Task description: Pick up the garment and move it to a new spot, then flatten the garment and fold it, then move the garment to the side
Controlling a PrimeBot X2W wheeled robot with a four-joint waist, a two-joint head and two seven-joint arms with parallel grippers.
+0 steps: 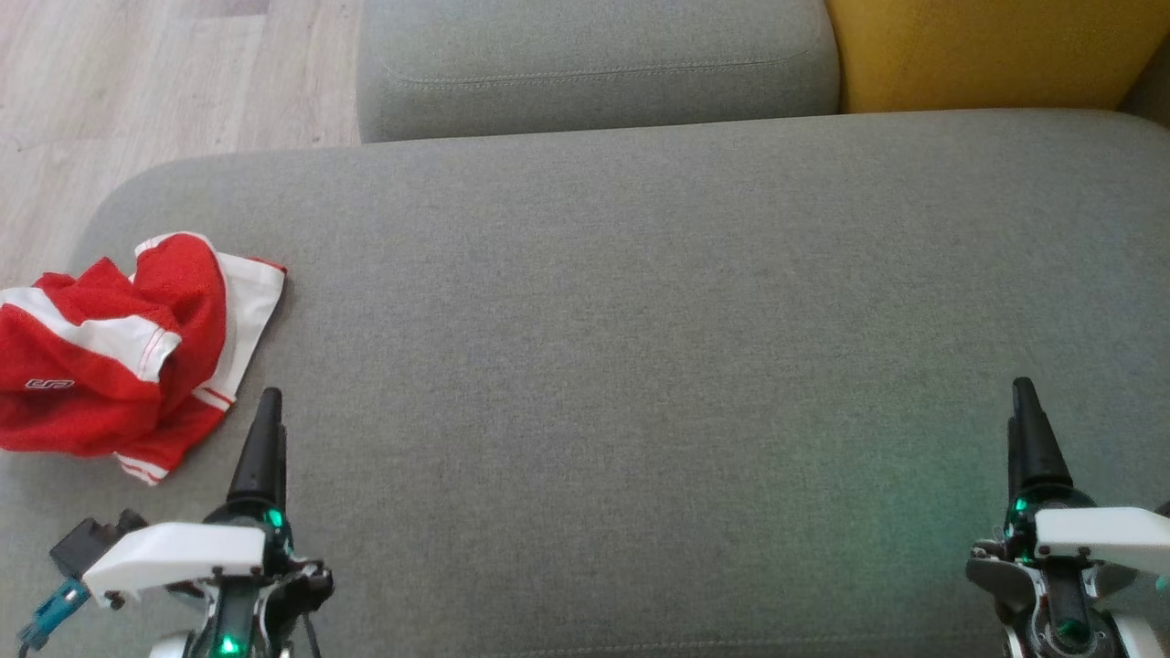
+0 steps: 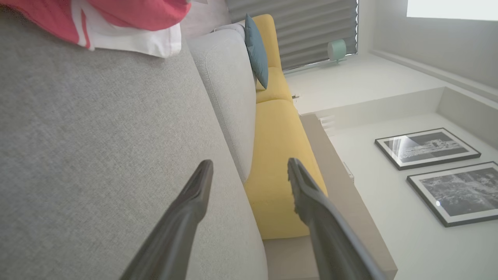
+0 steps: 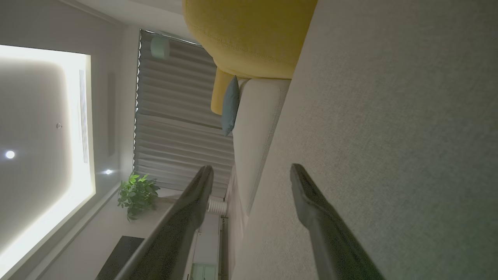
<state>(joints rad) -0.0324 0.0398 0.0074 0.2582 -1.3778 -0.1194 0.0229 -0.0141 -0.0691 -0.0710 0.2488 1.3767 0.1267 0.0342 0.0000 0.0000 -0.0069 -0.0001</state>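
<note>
Broad grey sofa seat (image 1: 640, 320) across the whole front. Behind it a grey back cushion (image 1: 594, 64) and a yellow cushion (image 1: 987, 50), with wooden floor (image 1: 137, 82) at the far left. At the left end of the seat, a red and white garment (image 1: 119, 347), crumpled in a heap with no clear long axis. Lying ahead and to the left of the left jaws, just beside them, and well apart from the right jaws, so likely work for the left jaws first. Nothing standing between. Left jaws wide open, holding nothing. Right jaws equally wide open and empty, above plain grey cushion.
</note>
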